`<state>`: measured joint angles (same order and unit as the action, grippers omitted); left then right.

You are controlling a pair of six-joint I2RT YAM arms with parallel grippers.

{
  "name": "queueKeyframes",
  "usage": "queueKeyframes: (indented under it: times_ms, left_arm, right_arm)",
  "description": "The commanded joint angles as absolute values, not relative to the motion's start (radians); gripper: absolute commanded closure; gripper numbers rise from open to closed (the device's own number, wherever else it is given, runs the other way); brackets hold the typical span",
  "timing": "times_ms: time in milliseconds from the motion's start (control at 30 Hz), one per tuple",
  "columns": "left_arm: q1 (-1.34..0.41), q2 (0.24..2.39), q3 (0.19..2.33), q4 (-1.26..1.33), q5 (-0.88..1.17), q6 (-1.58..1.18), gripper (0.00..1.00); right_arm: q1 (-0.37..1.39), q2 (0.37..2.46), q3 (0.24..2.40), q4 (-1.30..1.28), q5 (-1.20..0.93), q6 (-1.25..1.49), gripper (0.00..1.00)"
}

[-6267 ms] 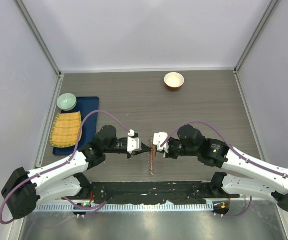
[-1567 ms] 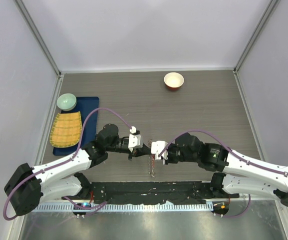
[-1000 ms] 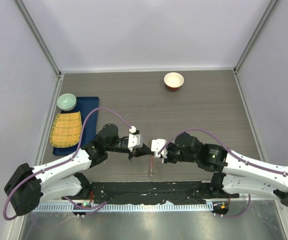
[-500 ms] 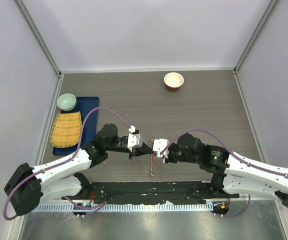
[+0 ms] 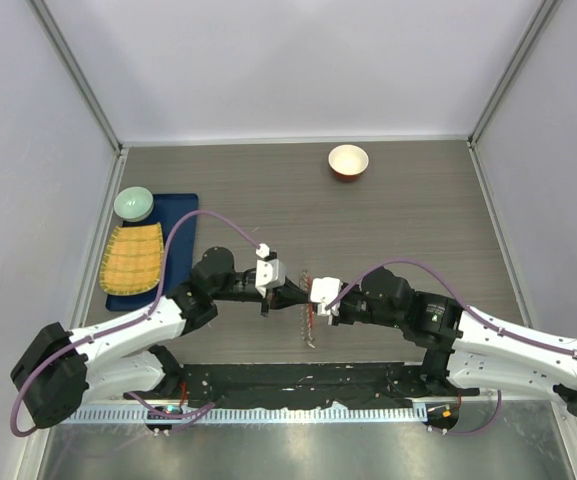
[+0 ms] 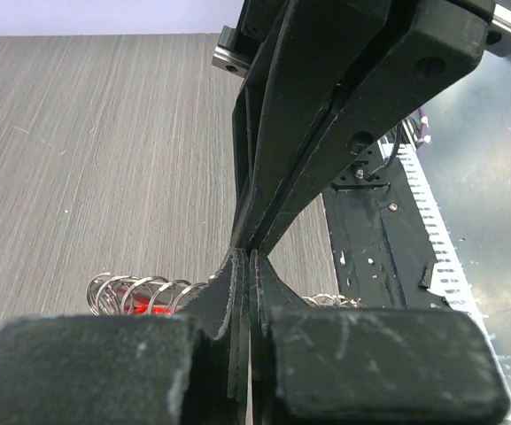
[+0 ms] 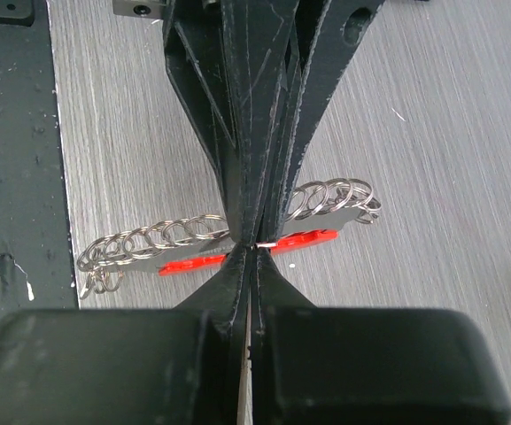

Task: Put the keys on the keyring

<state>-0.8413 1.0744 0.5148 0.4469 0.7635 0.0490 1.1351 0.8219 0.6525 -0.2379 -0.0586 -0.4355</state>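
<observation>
1. left gripper and right gripper are meeting tip to tip, both pinched closed, right at the keyring.
2. no loose keys are showing; threading is likely unfinished.

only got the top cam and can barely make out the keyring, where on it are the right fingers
observer: in the right wrist view, the tips of the right gripper sit at the middle of the red bar of the keyring, which stretches out to both sides of them.
operator: is the left one open or closed
observer: the left wrist view shows the left gripper shut, its tips meeting the right gripper's tips head-on.
</observation>
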Motion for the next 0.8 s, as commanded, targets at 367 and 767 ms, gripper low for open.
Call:
queueKeyframes:
  times_ms: [367, 767]
  left_arm:
    - [-0.850, 0.989, 0.453, 0.637, 0.482, -0.060, 1.00]
    - [-0.850, 0.948, 0.368, 0.788, 0.394, -0.109, 1.00]
  right_arm:
    - [1.147, 0.815, 0.722, -0.178, -0.110, -0.428, 0.94]
    - [1.147, 0.851, 0.698, -0.176, -0.057, -0.391, 0.87]
